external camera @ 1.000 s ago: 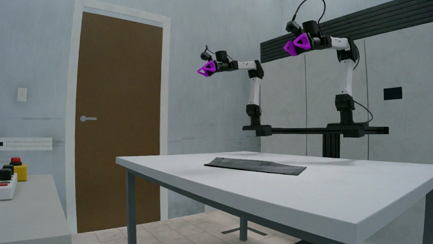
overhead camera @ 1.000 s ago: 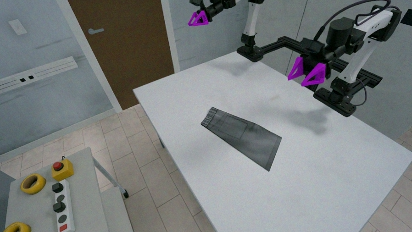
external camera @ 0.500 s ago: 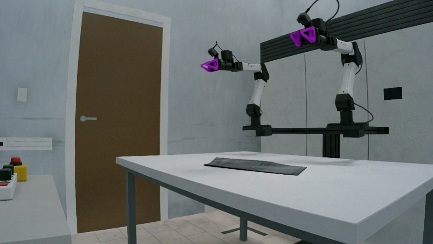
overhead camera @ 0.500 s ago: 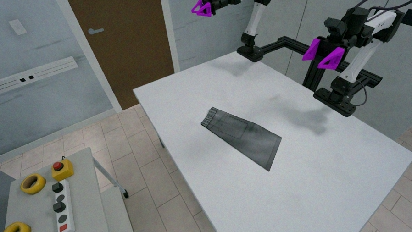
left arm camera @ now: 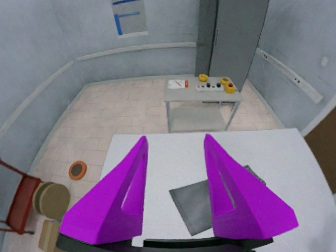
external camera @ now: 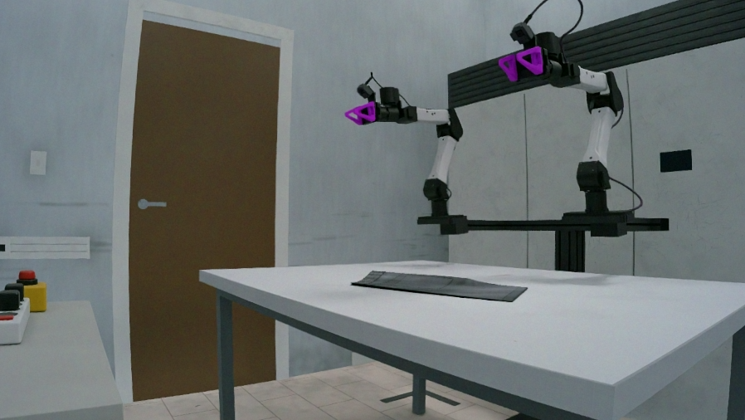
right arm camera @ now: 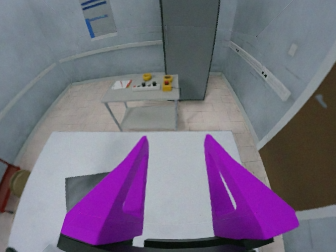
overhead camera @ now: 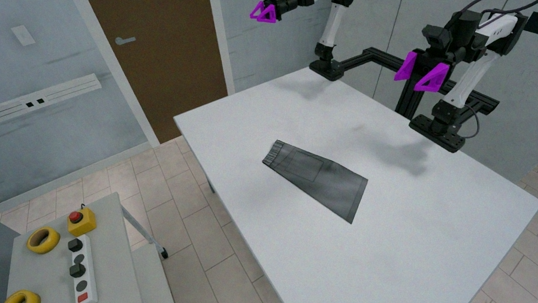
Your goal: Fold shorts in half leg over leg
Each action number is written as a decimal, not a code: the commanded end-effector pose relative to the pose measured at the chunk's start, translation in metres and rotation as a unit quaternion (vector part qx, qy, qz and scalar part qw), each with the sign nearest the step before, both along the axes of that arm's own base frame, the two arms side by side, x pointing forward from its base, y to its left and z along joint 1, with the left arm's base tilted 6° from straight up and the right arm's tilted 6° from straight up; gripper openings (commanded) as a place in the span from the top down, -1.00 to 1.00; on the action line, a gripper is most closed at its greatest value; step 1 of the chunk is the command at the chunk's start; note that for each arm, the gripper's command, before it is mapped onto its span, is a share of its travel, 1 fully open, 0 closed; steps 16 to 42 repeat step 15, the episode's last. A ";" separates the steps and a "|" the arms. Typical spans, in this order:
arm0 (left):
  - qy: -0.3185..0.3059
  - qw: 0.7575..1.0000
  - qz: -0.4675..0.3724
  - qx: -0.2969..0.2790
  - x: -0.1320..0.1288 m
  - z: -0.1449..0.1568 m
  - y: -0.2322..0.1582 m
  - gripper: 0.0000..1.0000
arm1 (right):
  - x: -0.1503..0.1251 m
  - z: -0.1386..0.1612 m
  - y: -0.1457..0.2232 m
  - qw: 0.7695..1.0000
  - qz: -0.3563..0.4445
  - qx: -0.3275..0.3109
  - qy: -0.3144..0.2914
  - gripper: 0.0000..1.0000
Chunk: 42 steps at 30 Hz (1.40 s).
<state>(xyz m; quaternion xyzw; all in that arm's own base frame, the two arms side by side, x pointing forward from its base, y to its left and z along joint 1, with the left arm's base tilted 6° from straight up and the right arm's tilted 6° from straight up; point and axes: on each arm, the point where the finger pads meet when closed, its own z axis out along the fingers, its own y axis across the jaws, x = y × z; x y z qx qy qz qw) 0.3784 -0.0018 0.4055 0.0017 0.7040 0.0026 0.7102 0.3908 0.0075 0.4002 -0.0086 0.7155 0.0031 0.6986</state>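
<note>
Both the left pincer (overhead camera: 408,83) (external camera: 512,62) (left arm camera: 175,139) and right pincer (overhead camera: 256,17) (external camera: 352,113) (right arm camera: 176,139) stand open, the folded shorts (overhead camera: 318,176) (external camera: 440,286) (left arm camera: 192,205) (right arm camera: 82,190) lying well below them.

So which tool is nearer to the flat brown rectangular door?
Right. The right tool hangs toward the door; the left tool hangs farther away, past the right one.

The dark grey shorts (overhead camera: 320,173) (external camera: 443,286) (left arm camera: 192,202) (right arm camera: 82,190) are lying folded in half along their middle on the white bench (overhead camera: 399,241) (external camera: 469,323) (left arm camera: 160,155) (right arm camera: 177,165), forming a single leg-shaped panel with the edges looking closely lined up. The gathered waistband is pointing toward the bench's door-side edge, while the wider hem is resting farther in from that corner of the bench. A rectangular pocket outline is showing near the waistband, and the cloth is staying nearly flat, rising slightly along one side.
</note>
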 end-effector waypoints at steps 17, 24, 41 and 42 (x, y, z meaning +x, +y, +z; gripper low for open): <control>-0.027 1.000 -0.001 0.003 -0.009 0.020 0.000 -0.09 | -0.006 0.026 0.001 1.000 -0.002 0.005 -0.030 -0.09; -0.027 1.000 -0.001 0.003 -0.009 0.020 0.000 -0.09 | -0.006 0.026 0.001 1.000 -0.002 0.005 -0.030 -0.09; -0.027 1.000 -0.001 0.003 -0.009 0.020 0.000 -0.09 | -0.006 0.026 0.001 1.000 -0.002 0.005 -0.030 -0.09; -0.027 1.000 -0.001 0.003 -0.009 0.020 0.000 -0.09 | -0.006 0.026 0.001 1.000 -0.002 0.005 -0.030 -0.09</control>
